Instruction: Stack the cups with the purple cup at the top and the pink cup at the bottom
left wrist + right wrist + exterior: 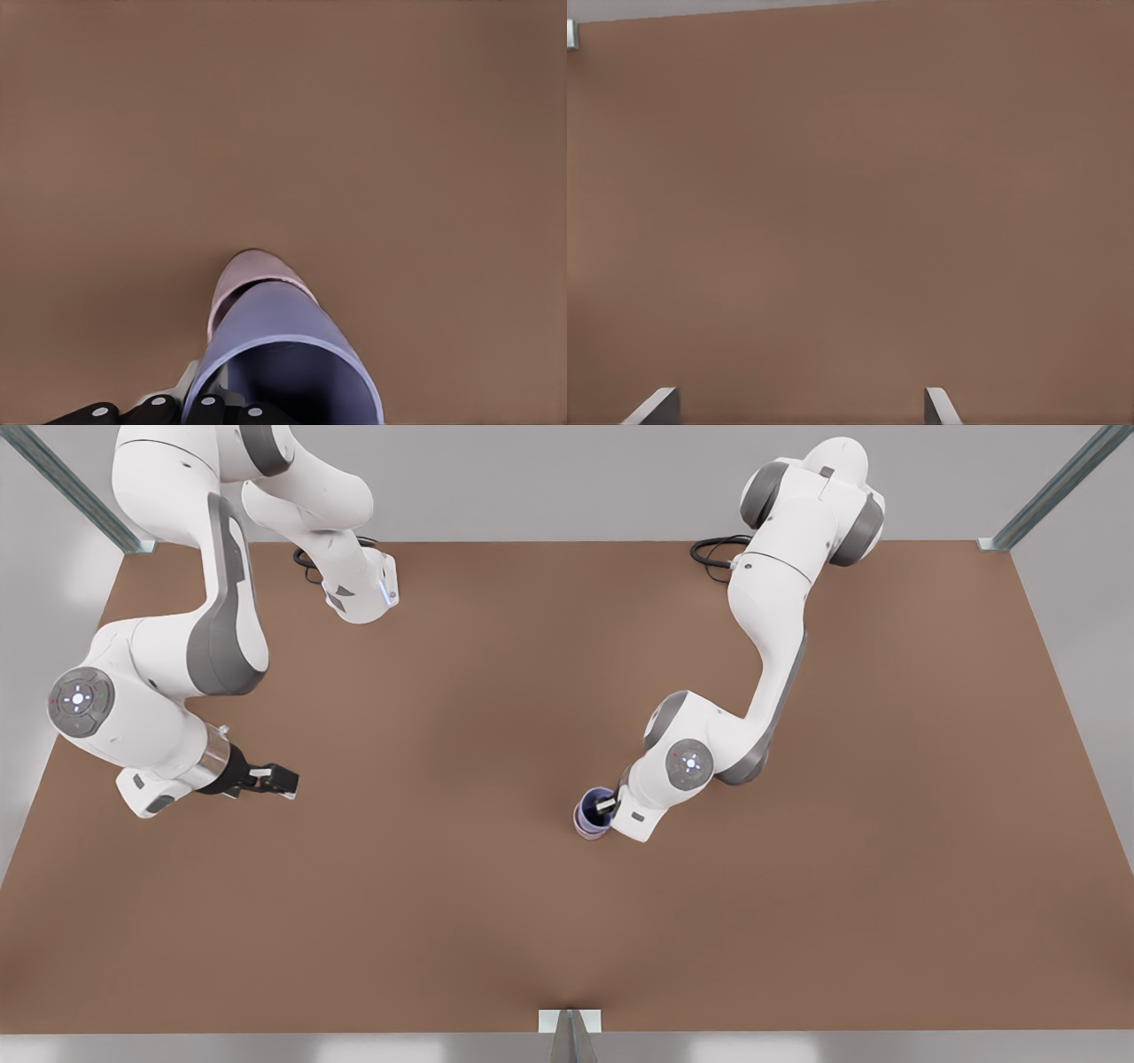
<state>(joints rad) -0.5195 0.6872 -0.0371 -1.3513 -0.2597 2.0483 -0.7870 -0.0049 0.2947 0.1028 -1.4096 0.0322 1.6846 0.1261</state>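
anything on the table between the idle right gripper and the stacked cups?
Nothing: in the front view only bare table lies between the open right gripper and the purple cup, nested in the pink cup and held by the left gripper.

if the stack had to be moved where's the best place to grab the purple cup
Judging by its pose, grip the purple cup by its rim wall from above: it sits upright, nested in the pink cup, mouth open. The left gripper already pinches the rim there; the right gripper waits open.
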